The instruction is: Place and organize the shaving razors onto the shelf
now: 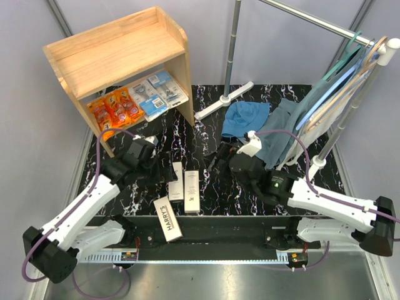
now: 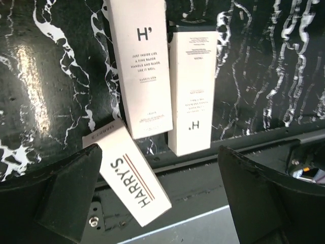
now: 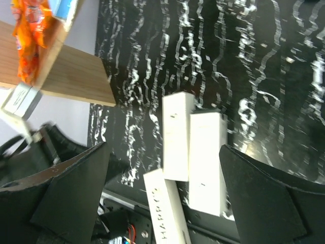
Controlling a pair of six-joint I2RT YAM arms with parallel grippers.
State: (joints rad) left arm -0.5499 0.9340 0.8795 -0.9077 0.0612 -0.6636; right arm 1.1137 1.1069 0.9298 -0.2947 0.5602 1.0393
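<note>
Razors lie in two spots. Orange packs (image 1: 115, 107) and blue packs (image 1: 156, 92) sit on the low level of the shelf (image 1: 112, 50), in the upper left of the top view. Three long white boxes are not up there yet. The left box (image 1: 177, 181) and right box (image 1: 191, 191) lie side by side in the lower middle, touching or almost. The tilted box (image 1: 167, 219) lies just below them, near the table's front edge.

The left pincer (image 1: 145, 150) and right pincer (image 1: 215, 156) are both wide and hold nothing, one on each side of the boxes.

I think a grab at one box could push the one beside it, since they are so close. A bump could slide the tilted box off the front.

The table (image 1: 262, 194) is black with white streaks and looks shiny. Blue cloths (image 1: 247, 119) and a metal rack (image 1: 234, 44) are on the right, with grey walls (image 1: 25, 94) around
</note>
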